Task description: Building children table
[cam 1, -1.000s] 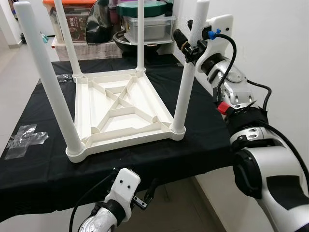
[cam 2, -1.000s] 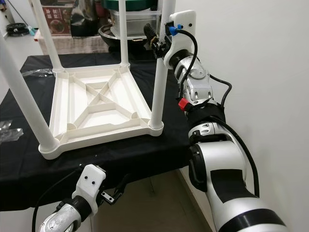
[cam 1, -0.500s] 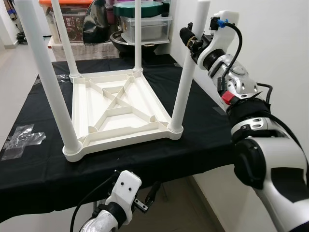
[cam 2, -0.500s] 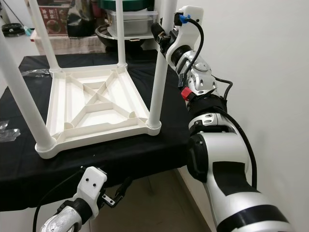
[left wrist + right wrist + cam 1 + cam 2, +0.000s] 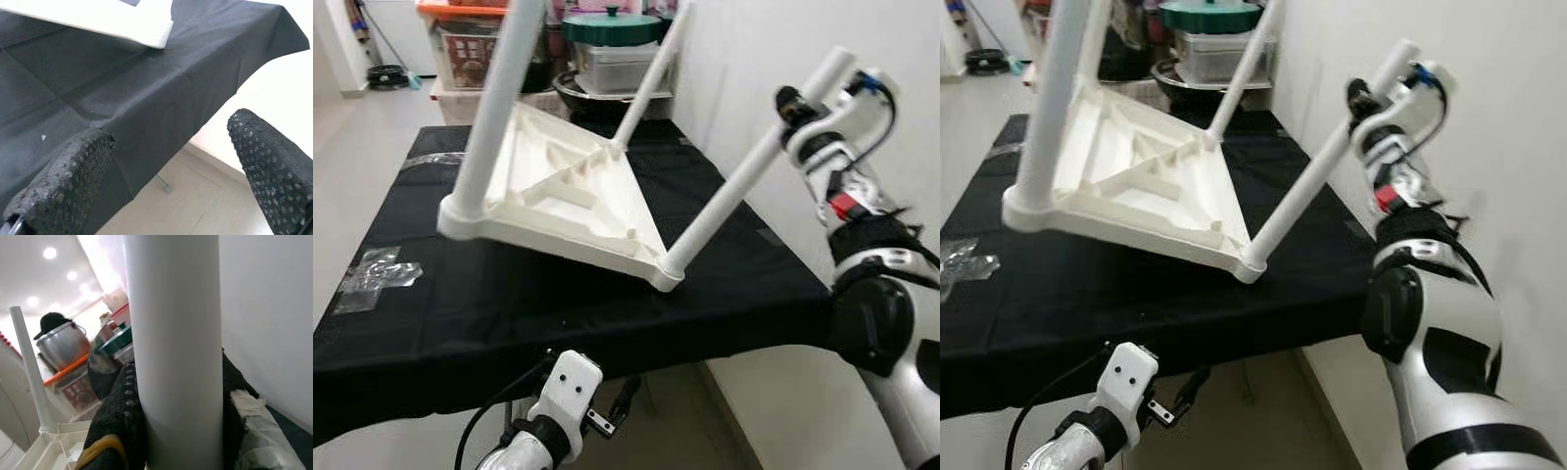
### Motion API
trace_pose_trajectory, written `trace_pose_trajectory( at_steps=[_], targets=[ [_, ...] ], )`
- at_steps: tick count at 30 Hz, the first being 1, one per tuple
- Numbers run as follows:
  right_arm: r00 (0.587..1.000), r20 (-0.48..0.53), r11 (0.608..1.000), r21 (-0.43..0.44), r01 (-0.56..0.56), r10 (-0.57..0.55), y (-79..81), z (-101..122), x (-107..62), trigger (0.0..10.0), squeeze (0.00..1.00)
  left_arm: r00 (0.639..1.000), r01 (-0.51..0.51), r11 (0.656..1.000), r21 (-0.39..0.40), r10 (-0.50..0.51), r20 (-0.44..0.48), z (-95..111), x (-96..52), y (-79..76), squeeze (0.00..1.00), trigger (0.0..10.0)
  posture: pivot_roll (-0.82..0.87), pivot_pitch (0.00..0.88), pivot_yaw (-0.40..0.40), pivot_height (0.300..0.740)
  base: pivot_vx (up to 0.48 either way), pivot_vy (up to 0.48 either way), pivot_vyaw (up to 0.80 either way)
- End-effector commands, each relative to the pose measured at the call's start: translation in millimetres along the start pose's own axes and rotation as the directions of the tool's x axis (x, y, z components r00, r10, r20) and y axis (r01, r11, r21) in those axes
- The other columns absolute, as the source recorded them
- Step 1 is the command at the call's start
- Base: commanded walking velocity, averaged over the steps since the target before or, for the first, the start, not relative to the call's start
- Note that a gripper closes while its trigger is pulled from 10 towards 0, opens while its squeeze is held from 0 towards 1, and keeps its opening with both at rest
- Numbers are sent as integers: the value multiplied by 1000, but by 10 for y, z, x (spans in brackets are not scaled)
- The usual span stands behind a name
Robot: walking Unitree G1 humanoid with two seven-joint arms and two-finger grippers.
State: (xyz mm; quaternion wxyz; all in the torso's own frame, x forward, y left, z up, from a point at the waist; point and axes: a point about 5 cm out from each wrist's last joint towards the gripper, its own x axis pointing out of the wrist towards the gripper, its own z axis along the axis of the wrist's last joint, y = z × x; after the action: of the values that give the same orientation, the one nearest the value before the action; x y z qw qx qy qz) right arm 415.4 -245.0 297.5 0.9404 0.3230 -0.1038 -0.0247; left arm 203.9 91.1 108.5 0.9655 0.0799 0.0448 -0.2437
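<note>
The white children's table (image 5: pixel 570 196) lies upside down and tilted on the black-draped bench (image 5: pixel 460 304), its near-right corner touching the cloth, the far-left side raised. At 2 o'clock the right tool (image 5: pixel 800 110) clamps the near-right leg (image 5: pixel 744 181) close to its free end. At 6 o'clock, below the bench edge, the left tool (image 5: pixel 166 171) hangs wide, holding nothing.

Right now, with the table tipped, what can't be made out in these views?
- Table: its top face is turned away in both eye views.
- Near-left leg: tip cut off by the frame edge.
- Right gripper: motion-blurred in both eye views.
</note>
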Motion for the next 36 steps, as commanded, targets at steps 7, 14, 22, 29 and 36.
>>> trace_pose_trajectory(
  at_steps=[7,14,22,29,36],
  targets=[
    [841,-518,978,34,207,-160,-436,-1524,-510,0,0,1000,8,1000,22,-7,-20,5,-48,12,0,10000,121,64,-73,740,0,0,0],
    [814,-576,989,61,137,-77,-193,-1723,-533,0,0,1000,12,1000,23,-12,-28,27,-104,5,0,10000,141,101,-68,740,0,0,0],
    [769,-639,988,118,102,-4,188,-2052,-626,0,0,999,34,999,22,-34,-39,83,-210,-54,0,10000,167,157,-73,740,0,0,0],
    [724,-682,981,192,42,103,422,-2249,-731,0,0,998,38,999,19,-37,-50,106,-274,-73,0,10000,190,188,-76,740,0,0,0],
    [661,-715,964,263,-45,226,684,-2371,-815,0,0,997,44,999,14,-43,-60,125,-312,-83,0,10000,188,200,-72,740,0,0,0]
  ],
)
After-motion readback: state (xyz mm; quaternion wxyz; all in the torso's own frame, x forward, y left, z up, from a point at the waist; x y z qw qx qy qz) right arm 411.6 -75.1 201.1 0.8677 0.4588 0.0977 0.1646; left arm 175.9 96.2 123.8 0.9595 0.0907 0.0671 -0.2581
